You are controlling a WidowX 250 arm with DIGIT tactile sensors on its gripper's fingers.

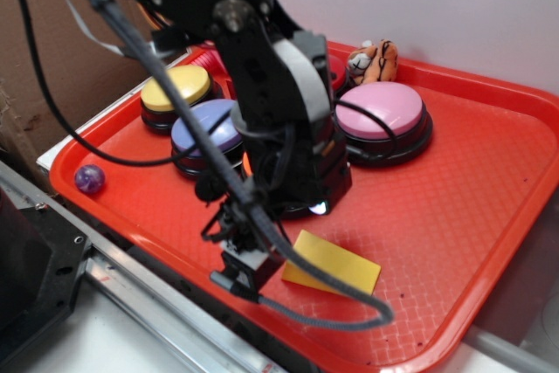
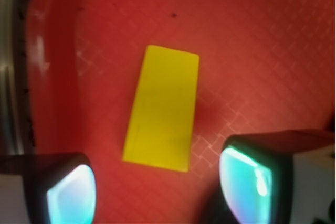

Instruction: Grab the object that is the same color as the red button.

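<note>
My gripper (image 1: 290, 213) hangs low over the red tray (image 1: 454, 216), open, with nothing between its fingers. In the wrist view the gripper (image 2: 157, 187) shows two glowing pads (image 2: 244, 182) wide apart over bare tray floor. Just ahead of them a yellow block (image 2: 164, 107) lies on the tray; in the exterior view the yellow block (image 1: 332, 264) is to the right of the gripper. The arm hides most of the tray's back middle. I cannot make out the red button there. A small red thing (image 1: 203, 58) peeks out behind the yellow button (image 1: 177, 89).
A purple button (image 1: 203, 128) and a pink button (image 1: 382, 113) stand on the tray on either side of the arm. A striped toy (image 1: 376, 60) lies at the back rim. A purple ball (image 1: 89, 179) sits in the left corner. The tray rim (image 2: 37, 77) is close on the left.
</note>
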